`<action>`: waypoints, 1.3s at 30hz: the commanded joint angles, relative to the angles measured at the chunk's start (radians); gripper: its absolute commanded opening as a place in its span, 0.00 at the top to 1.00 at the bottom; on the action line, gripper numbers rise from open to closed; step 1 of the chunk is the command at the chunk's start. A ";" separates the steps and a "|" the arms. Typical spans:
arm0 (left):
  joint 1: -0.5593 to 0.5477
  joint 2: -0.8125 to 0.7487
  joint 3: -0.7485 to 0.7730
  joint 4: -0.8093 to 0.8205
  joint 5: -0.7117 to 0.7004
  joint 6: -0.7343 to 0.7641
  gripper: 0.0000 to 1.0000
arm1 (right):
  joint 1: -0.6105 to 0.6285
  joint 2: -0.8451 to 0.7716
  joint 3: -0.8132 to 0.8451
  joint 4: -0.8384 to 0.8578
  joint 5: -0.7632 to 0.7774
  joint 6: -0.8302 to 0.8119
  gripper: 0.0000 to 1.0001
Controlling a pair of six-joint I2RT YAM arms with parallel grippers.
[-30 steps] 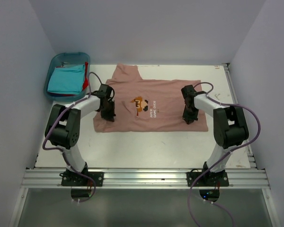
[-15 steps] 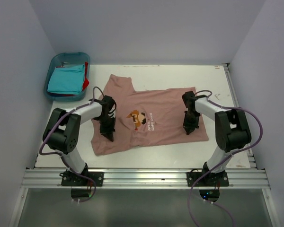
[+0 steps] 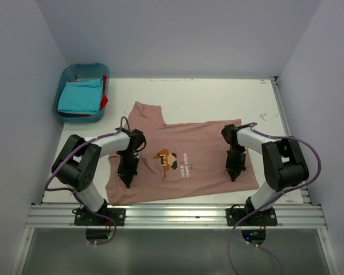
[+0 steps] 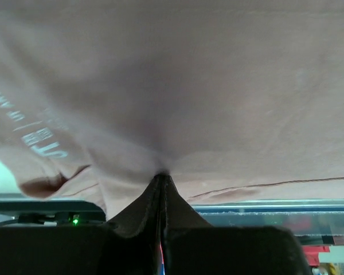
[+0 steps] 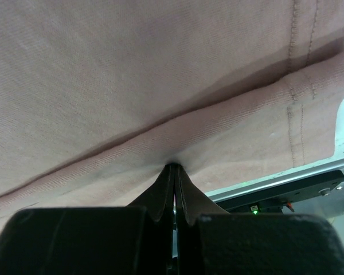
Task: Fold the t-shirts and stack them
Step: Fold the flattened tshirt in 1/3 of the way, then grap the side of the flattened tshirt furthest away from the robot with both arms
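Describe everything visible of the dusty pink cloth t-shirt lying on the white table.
The dusty pink cloth t-shirt lies spread, lightly wrinkled, print up on the white table, near its front edge. A brown pixel character with white text marks the chest; one sleeve points to the far left. The left gripper and right gripper each pinch its fabric, shut.

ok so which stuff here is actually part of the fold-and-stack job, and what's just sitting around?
Job:
- pink t-shirt, pinched by left gripper and right gripper
- turquoise t-shirt and red t-shirt, both in the blue bin

Just there:
- the blue bin itself
- table
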State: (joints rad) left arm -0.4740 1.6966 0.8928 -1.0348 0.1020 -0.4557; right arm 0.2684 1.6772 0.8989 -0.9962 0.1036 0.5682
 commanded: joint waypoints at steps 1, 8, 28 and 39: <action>-0.005 -0.049 0.000 -0.050 -0.059 -0.032 0.96 | 0.002 -0.046 -0.049 -0.012 -0.015 0.019 1.00; -0.005 -0.106 0.110 -0.064 -0.185 -0.061 0.92 | 0.002 -0.229 0.047 0.007 -0.012 0.013 1.00; 0.278 0.336 0.800 0.363 -0.327 0.043 0.71 | 0.002 -0.402 0.222 0.372 -0.088 -0.050 0.01; 0.348 0.561 0.916 0.593 -0.039 0.014 0.74 | 0.002 -0.459 0.181 0.377 -0.085 -0.094 0.01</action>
State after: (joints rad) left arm -0.1658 2.2578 1.7805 -0.5705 -0.0315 -0.4271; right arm 0.2684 1.2446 1.0897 -0.6384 0.0303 0.5053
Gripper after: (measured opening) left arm 0.260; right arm 0.986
